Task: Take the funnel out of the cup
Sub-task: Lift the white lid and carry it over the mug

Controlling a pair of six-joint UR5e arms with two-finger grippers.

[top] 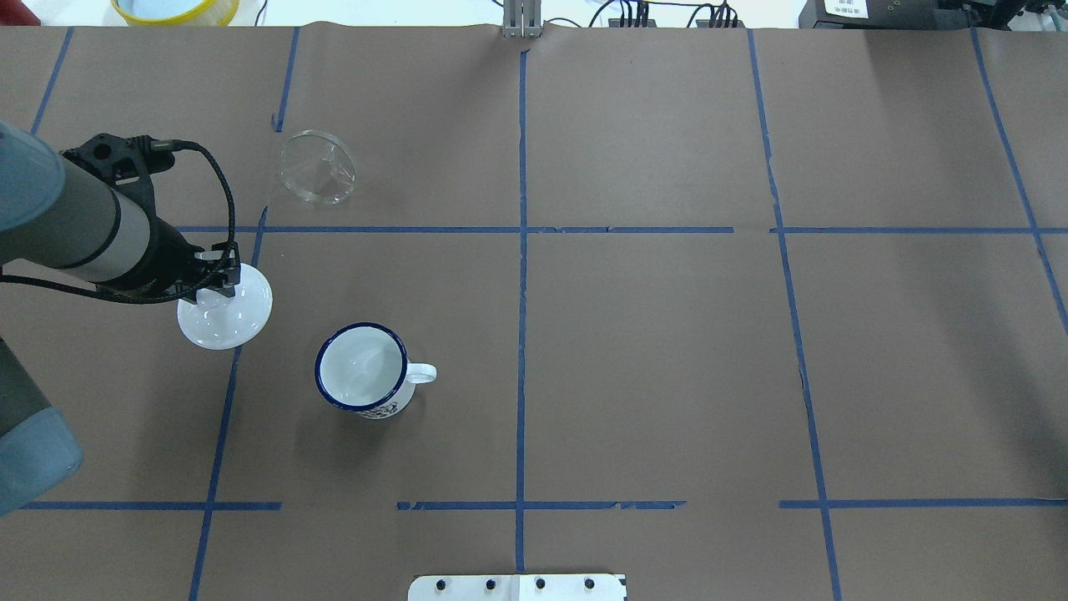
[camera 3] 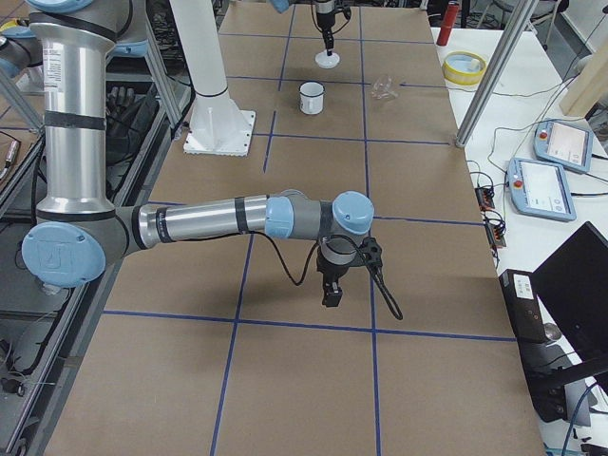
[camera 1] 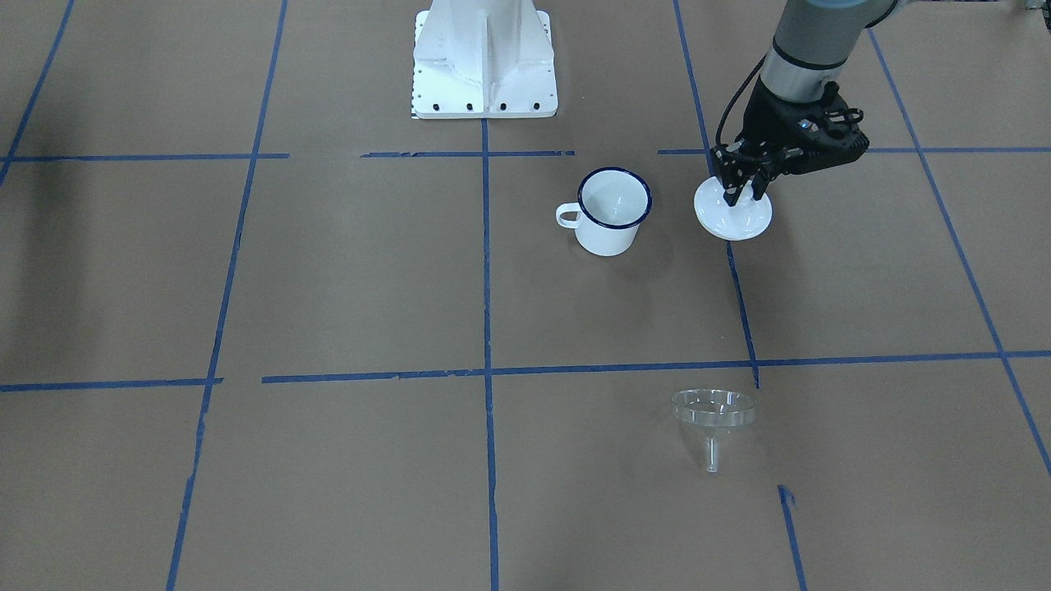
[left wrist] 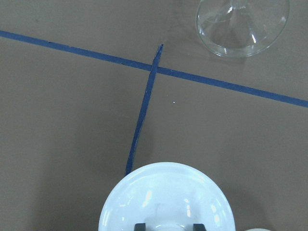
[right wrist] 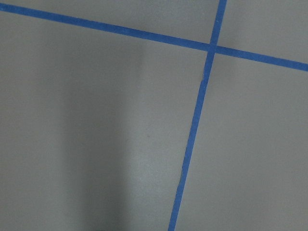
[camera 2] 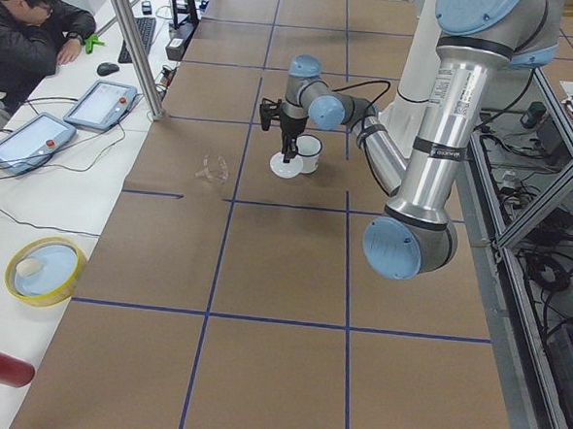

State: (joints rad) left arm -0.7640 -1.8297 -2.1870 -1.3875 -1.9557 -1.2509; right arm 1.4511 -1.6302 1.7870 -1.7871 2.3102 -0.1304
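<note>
The funnel (camera 1: 713,410) lies tipped on the table (camera 1: 328,271), out of the cup (camera 1: 612,217) and well apart from the left gripper (camera 1: 743,193). That gripper's jaws pinch the knob of a white lid (camera 1: 733,220) beside the cup.

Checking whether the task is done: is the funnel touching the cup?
Apart. The overhead view shows the funnel and the cup with bare table and a tape line between them.

No writing can be read. Dark marks low on the cup (top: 363,369) and print on the left arm (camera 2: 446,117) are illegible.
</note>
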